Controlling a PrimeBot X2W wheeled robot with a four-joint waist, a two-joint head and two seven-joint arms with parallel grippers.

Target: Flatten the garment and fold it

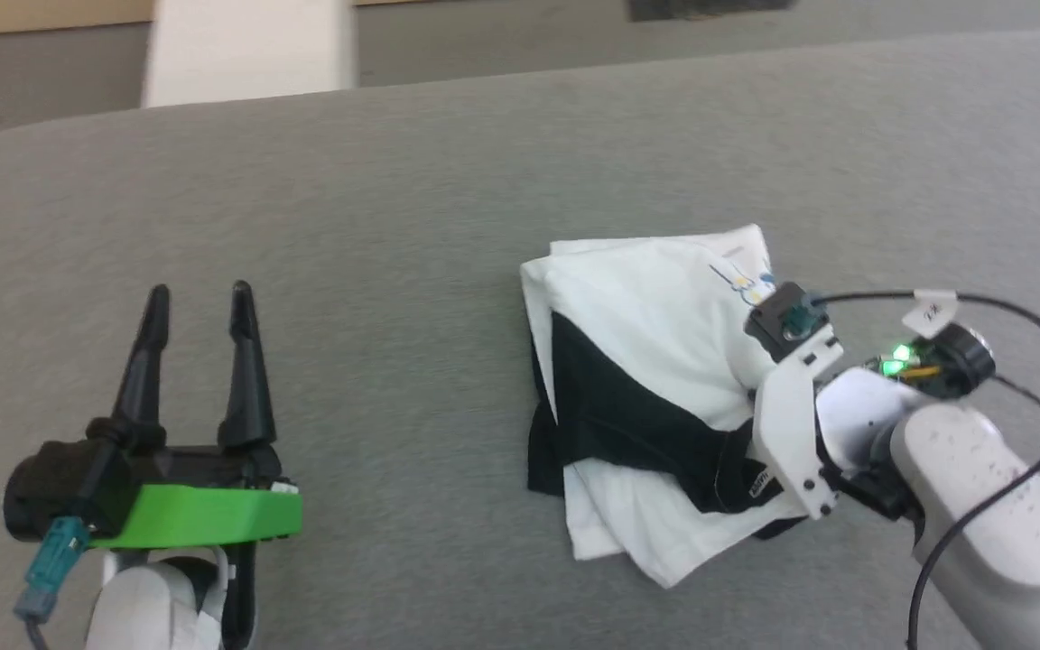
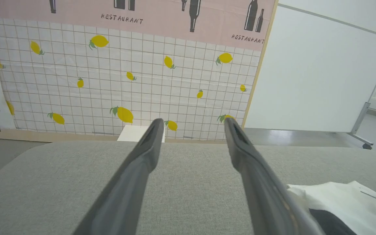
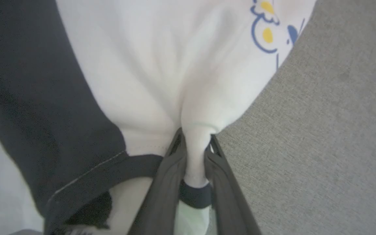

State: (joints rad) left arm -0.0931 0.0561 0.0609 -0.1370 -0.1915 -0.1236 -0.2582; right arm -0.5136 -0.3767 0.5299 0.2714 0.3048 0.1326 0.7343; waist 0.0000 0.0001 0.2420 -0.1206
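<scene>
1. The garment [image 1: 655,361] is lying bunched in loose layers on the right half of the counter [image 1: 348,208]; a black sleeve [image 1: 619,406] is crossing its white body.
2. The right tool [image 3: 196,140] is gripping a pinch of white cloth at the garment's right edge, jaws drawn together on it; dark trim [image 3: 194,195] is sitting deep between the fingers [image 3: 165,189].
3. The left tool [image 1: 200,293] is hovering over bare counter, well apart from the garment; its jaws are standing apart and holding nothing.
4. Step in hand, as judged: securing an edge so that the bundle can be opened flat; the pinch is looking thick, so it may be taking in more than one layer.
5. A good pull is calling for a low lift and a slow draw outward, away from the pile; if the whole bundle is sliding rather than unfolding, the grip is wanting a reset on a single layer.
6. The left tool is best employed at the opposite edge, pinning or drawing against the right.
</scene>
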